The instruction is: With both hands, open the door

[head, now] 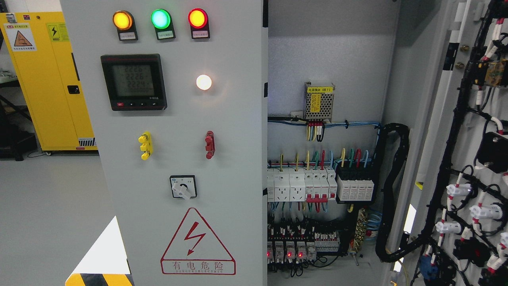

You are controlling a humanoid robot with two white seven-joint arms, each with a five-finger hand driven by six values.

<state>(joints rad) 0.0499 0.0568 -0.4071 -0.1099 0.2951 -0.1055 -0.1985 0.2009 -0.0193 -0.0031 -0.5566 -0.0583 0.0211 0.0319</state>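
Yellow steel cabinet (47,79) at far left, smooth painted finish, on grey floor (43,206). Left door (178,159): flat grey sheet metal, closed. On it: three round lamps (160,18) (amber, green, red), one square black meter (133,82), one small white lamp (203,82), two stubby handles, yellow (145,145) and red (209,144), one rotary switch (183,187), one red triangular warning sign (197,242). Right door (468,159) swung wide open; black cable looms and white plugs on its inner face. Interior (321,178): one perforated metal power supply (318,101), rows of white breakers. Neither robot hand in frame; finger state cannot be told.
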